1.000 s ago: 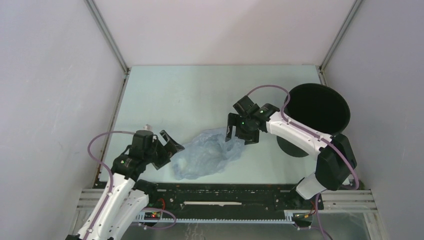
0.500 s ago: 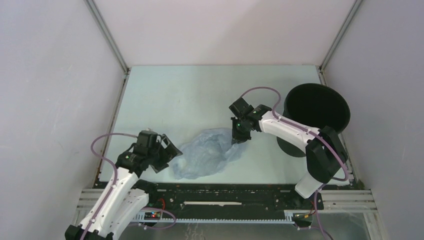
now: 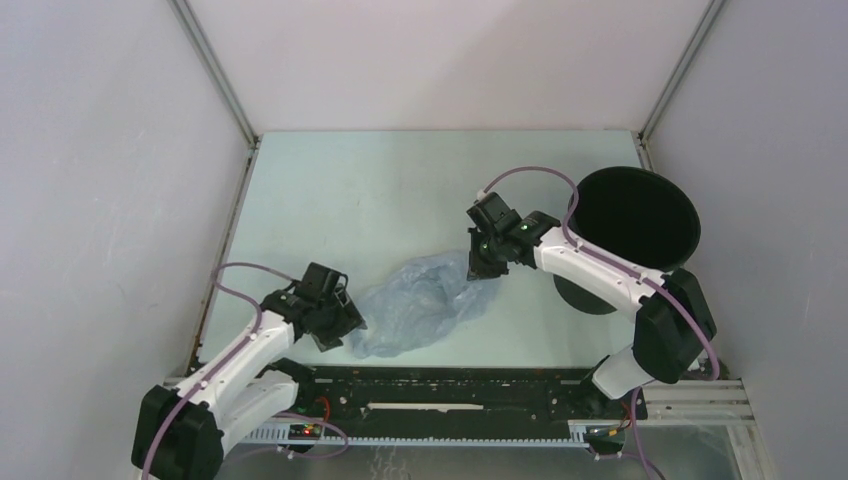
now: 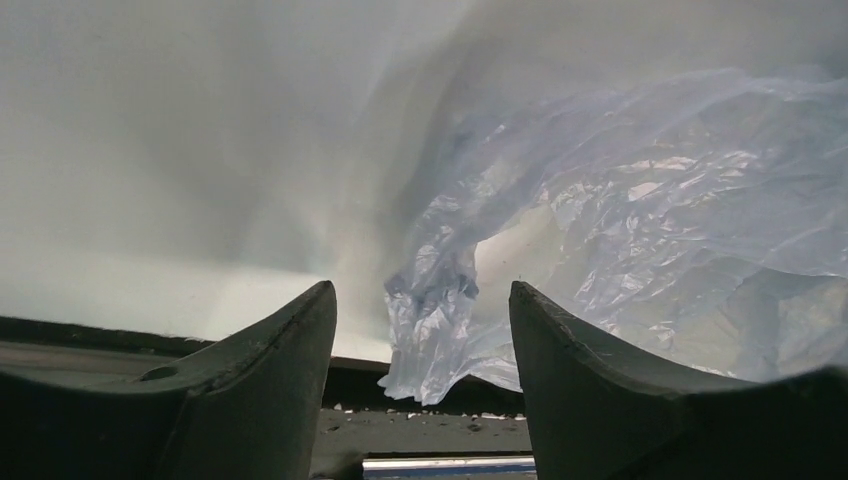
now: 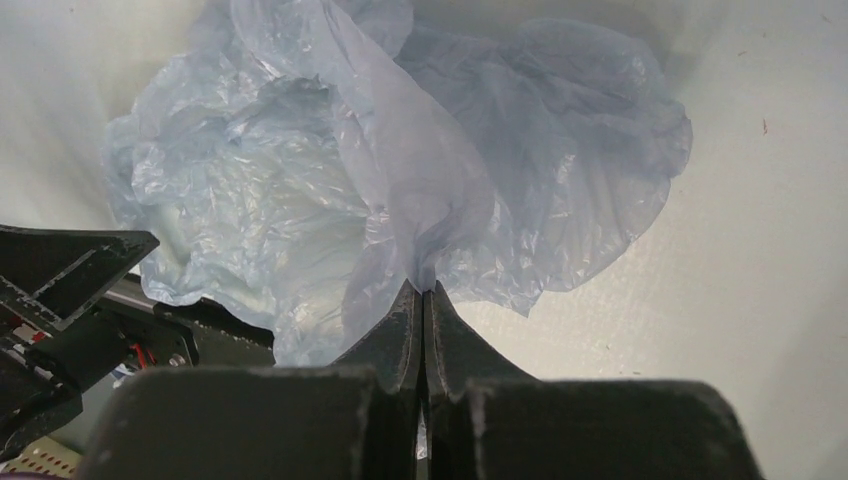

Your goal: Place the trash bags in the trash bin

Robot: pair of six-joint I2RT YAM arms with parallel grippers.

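The trash bag (image 3: 420,310), a crumpled pale blue film, lies on the table near its front edge. My right gripper (image 3: 481,267) is shut on a pinched fold at the bag's far right edge. In the right wrist view the closed fingertips (image 5: 422,290) nip that fold, and the bag (image 5: 400,150) spreads out beyond them. My left gripper (image 3: 345,325) is at the bag's near left corner. In the left wrist view it stands open (image 4: 420,290), with a hanging corner of the bag (image 4: 435,300) between the fingers and touching neither. The black trash bin (image 3: 640,215) stands upright at the right, behind the right arm.
A dark rail with cabling (image 3: 450,385) runs along the table's near edge, just below the bag. Pale enclosure walls and metal frame posts (image 3: 215,75) close in the table on the left, the back and the right.
The right gripper has shut on the bag's far right edge. The left gripper has moved down to the bag's near left corner, and its jaws have narrowed.
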